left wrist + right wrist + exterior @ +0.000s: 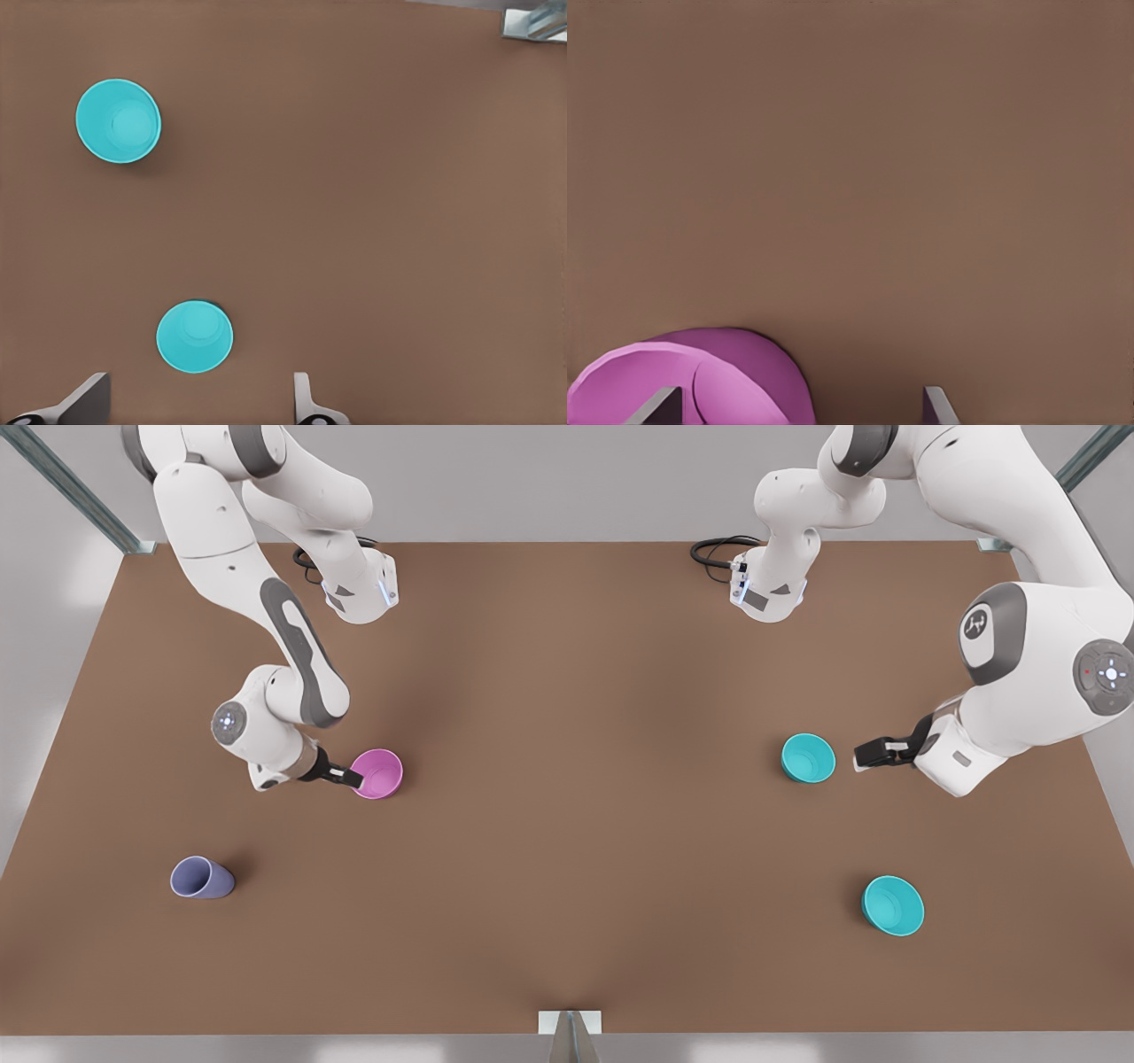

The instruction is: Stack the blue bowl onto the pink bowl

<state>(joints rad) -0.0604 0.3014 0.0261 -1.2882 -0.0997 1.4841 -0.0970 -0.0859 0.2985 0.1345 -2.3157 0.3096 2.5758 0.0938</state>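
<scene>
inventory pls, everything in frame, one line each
pink bowl: 1, magenta-pink, upright on the front view's left, at the right gripper's fingertips.
blue bowl: 1, teal, upright on the front view's right, just ahead of the left gripper.
second teal bowl: 1, teal, front view's lower right, standing alone.
cup: 1, lavender-blue, standing upright, front view's lower left.
table: 1, brown, under everything.
right gripper: 1, black fingers, open, one finger over the pink bowl's rim.
left gripper: 1, black fingers, open, apart from the blue bowl.
</scene>
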